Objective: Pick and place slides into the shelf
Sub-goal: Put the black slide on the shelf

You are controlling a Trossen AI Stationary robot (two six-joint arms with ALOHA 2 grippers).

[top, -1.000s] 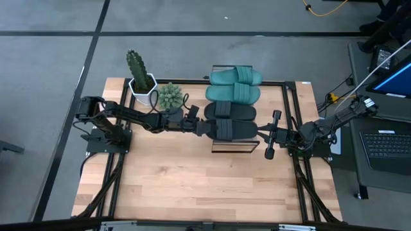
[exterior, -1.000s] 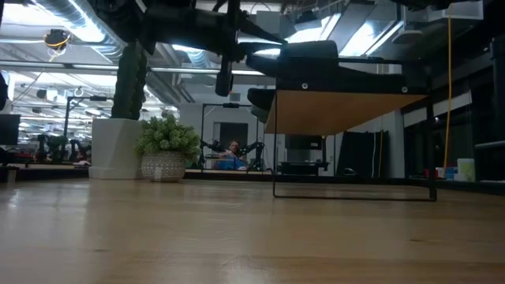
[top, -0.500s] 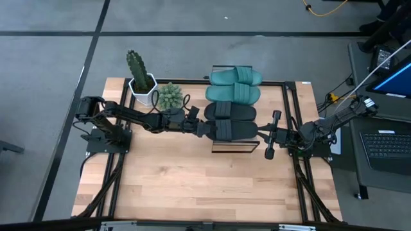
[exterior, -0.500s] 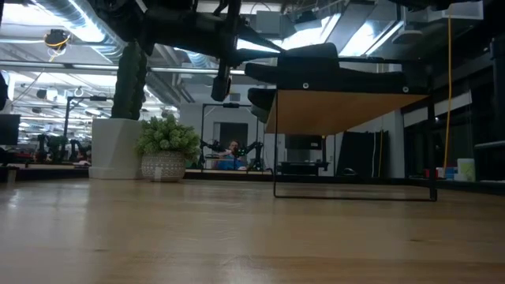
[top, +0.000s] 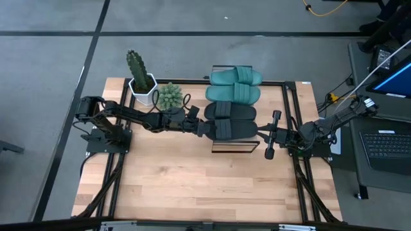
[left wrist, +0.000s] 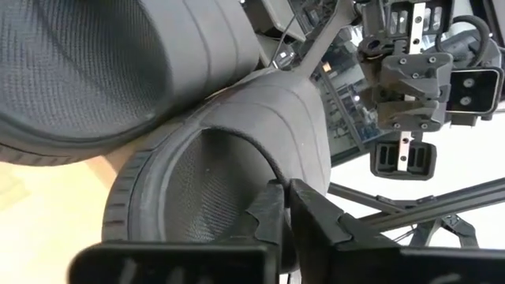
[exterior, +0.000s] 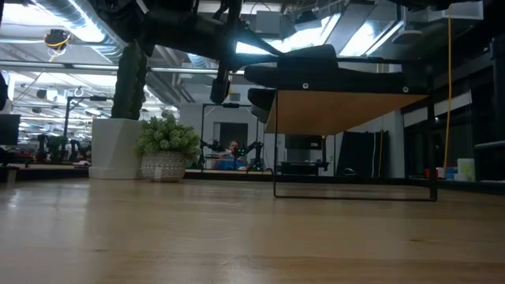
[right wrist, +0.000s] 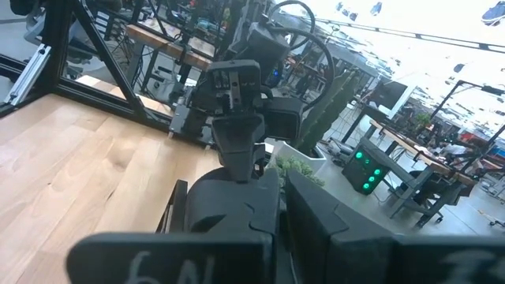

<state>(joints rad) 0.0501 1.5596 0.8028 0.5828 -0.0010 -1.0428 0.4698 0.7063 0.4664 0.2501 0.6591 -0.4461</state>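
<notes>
**Left gripper pinching the last black slide at the shelf**

Your left gripper (left wrist: 286, 207) has its fingers nearly closed on the edge of the nearer black slide (top: 232, 129), pinching its rim just beside the strap. In the left wrist view that slide fills the frame, with the other black slide (left wrist: 95, 63) pressed close against it. From above, the left arm reaches across from the table's left edge, and the gripper (top: 204, 127) meets the slide at the shelf's left end.

The held slide lies over the shelf (top: 231, 146) at its near side. Just behind it sit the second black slide and then the two teal slides (top: 234, 85), all four side by side in a row along the wood top. In the low view the held slide (exterior: 316, 67) is on top of the shelf (exterior: 347, 110).

Your right gripper (top: 271, 135) waits just beside the shelf's right end, fingers close together, pinching the right end of the nearer black slide.

A cactus (top: 137, 67) and a small potted plant (top: 170, 96) stand on the table (top: 192, 186) behind the left arm.
</notes>
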